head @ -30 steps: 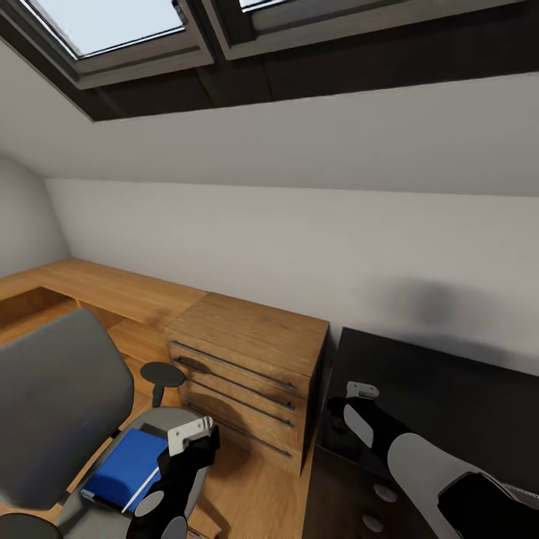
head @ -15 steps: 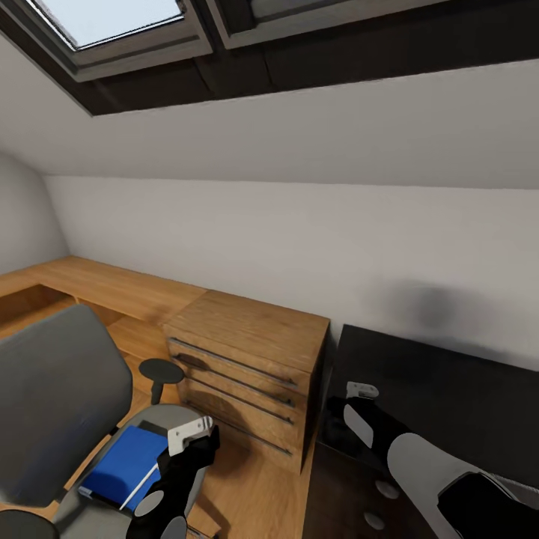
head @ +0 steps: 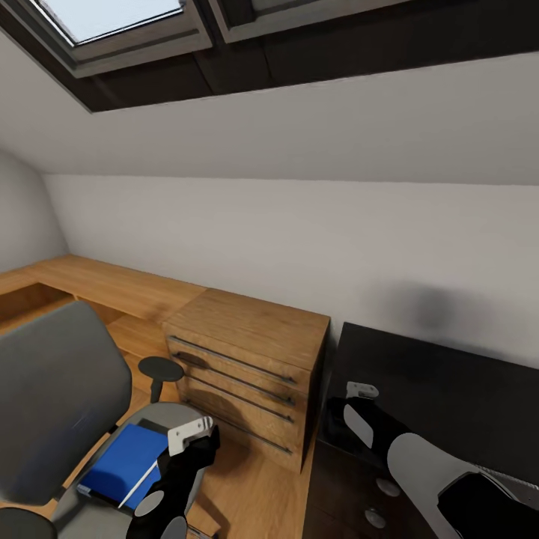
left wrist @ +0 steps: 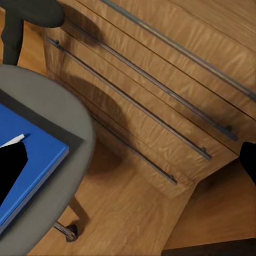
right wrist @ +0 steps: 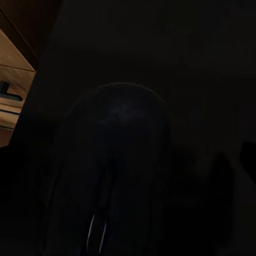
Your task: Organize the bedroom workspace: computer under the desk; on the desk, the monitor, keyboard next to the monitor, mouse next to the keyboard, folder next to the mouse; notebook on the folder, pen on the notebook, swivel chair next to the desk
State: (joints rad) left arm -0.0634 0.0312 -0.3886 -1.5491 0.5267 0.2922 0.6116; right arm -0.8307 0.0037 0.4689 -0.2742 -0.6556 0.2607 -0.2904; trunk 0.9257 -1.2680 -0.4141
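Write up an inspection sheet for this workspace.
Surface: glossy black desk, beside the wooden cabinet.
Job's things: blue folder on the swivel chair seat, white pen lying on it; mouse right at the right claw, over the desk.
Clutter: nothing seen.
Grippers: left claw open above the seat's edge; right claw's opening unclear.
Cables: nothing seen.
Surroundings: wooden floor, white wall, skylight.

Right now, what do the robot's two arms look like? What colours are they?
In the head view, both arms are mostly black with pale grey shell panels. The left arm is slim and black, with a small rounded grey patch low down, and ends in a light grey blocky tool. The right arm has a big smooth grey cover and a small light grey tool. No cables or markings show.
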